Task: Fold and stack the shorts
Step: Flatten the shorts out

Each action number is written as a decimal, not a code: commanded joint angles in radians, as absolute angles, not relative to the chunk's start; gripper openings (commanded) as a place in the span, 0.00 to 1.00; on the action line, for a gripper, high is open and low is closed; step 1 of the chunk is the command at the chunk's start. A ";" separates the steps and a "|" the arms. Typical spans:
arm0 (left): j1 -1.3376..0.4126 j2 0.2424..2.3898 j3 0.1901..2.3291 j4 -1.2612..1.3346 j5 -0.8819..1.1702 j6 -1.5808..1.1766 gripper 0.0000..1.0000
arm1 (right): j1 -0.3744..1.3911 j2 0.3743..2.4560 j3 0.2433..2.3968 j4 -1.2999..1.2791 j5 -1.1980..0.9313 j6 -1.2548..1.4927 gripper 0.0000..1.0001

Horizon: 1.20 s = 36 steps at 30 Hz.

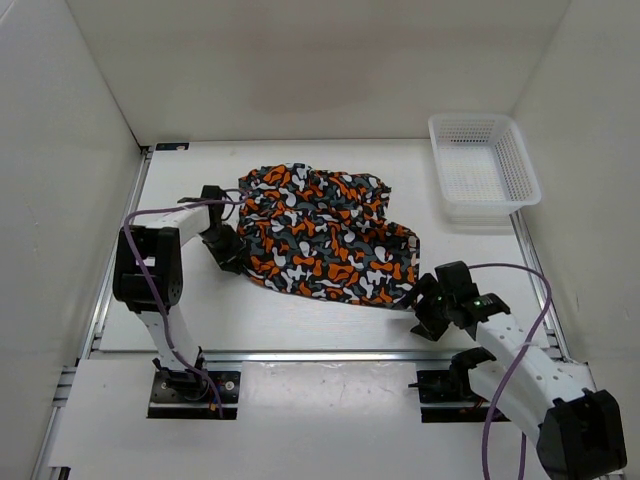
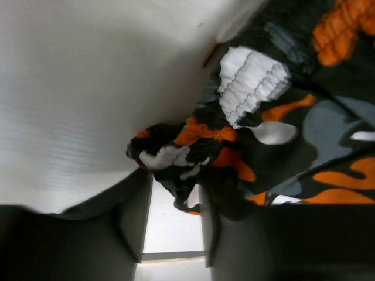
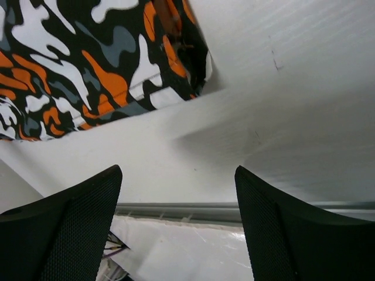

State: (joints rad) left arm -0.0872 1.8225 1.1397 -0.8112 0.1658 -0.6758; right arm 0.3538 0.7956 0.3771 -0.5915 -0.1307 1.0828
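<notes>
The camouflage shorts (image 1: 320, 235) lie spread out mostly flat, with some wrinkles, at the middle of the table. My left gripper (image 1: 232, 252) is at their left edge. In the left wrist view its jaws (image 2: 176, 193) are narrowed on a bunched fold of the shorts (image 2: 176, 155) at the fingertips, with the ruffled waistband beyond. My right gripper (image 1: 427, 305) sits just off the shorts' near right corner. In the right wrist view it (image 3: 179, 175) is wide open and empty, and the corner of the shorts (image 3: 70, 64) lies ahead of it to the left.
A white plastic mesh basket (image 1: 492, 207) stands at the back right of the table. A metal rail (image 1: 320, 355) runs along the table's near edge, also in the right wrist view (image 3: 193, 211). White walls close in the left, right and back.
</notes>
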 commanded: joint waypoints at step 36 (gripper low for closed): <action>-0.101 1.582 2.321 -1.273 0.107 -0.583 0.10 | 0.202 1.224 1.774 -0.673 0.078 0.520 0.00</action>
